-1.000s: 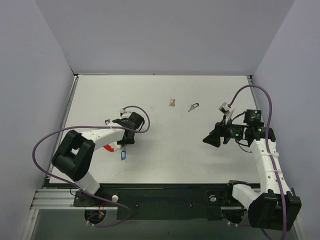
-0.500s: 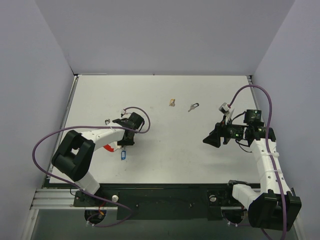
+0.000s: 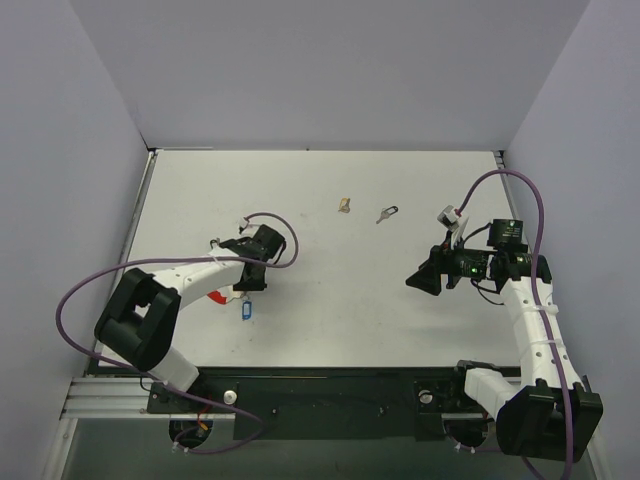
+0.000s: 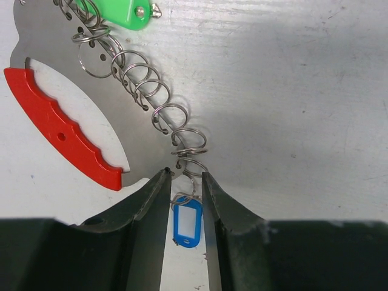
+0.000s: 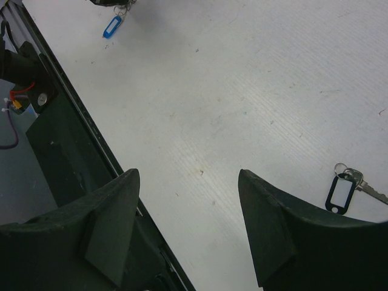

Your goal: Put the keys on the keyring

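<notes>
Steel keyring [image 4: 170,115]: lying flat on the desk [image 4: 291,91] at the near left, with a red grip [image 4: 60,121] beside its coils and a blue tag [image 4: 187,221] on its lowest ring.
Left end effector [image 4: 183,176]: being held over that lowest ring, fingers a slit apart; whether the ring is being pinched cannot be told.
Right end effector [image 5: 187,176]: being held wide apart and empty, a black-tagged key [image 5: 342,193] lying near it.
Risk: the thin ring is probably being caught at the fingertips only, so it could be lost, or the whole bunch dragged.
Writing: none is being shown; the tags read blank.
</notes>
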`<state>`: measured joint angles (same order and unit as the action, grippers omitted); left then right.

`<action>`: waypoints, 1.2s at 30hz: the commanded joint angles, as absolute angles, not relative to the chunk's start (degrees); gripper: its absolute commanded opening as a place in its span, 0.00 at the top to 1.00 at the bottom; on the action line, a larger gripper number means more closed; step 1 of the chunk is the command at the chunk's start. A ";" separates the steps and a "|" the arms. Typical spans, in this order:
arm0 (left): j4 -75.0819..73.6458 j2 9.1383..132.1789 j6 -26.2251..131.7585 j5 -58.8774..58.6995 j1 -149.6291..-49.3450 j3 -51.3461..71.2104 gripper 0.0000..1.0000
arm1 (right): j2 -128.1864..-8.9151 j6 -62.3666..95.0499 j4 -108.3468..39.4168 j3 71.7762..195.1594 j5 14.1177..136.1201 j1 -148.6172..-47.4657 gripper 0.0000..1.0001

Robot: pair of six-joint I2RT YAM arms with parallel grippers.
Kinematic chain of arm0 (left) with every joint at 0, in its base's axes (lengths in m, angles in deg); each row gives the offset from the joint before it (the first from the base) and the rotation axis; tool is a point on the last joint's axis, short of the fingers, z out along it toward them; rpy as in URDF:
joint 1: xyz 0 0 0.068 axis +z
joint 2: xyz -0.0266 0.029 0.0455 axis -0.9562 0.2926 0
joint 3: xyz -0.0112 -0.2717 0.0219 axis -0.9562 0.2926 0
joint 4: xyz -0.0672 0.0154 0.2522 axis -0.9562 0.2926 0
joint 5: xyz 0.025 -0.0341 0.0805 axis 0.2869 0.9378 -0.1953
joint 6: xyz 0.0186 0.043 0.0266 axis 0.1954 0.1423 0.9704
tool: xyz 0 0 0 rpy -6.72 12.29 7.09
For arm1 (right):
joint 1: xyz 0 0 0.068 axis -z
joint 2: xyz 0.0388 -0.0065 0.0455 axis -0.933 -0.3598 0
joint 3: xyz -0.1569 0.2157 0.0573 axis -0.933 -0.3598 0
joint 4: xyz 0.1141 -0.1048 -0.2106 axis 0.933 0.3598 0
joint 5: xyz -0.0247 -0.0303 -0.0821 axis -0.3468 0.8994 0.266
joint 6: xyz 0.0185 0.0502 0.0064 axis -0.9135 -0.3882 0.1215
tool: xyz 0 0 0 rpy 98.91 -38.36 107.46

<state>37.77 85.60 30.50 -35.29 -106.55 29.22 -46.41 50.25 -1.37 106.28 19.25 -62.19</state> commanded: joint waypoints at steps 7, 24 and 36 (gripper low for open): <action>36.45 82.35 31.91 -32.35 -106.13 31.04 0.66 | -46.71 51.46 -0.17 108.63 16.93 -61.97 0.39; 32.23 80.15 42.72 -19.34 -99.80 29.90 0.49 | -46.88 51.90 0.18 108.72 16.76 -61.88 0.39; 32.94 83.93 45.01 -16.97 -98.30 27.35 0.50 | -47.06 52.86 1.24 108.99 16.75 -61.97 0.39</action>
<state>34.09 83.33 43.64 -18.31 -99.03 30.18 -46.41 51.12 -0.10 106.91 19.25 -62.19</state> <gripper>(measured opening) 0.502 0.612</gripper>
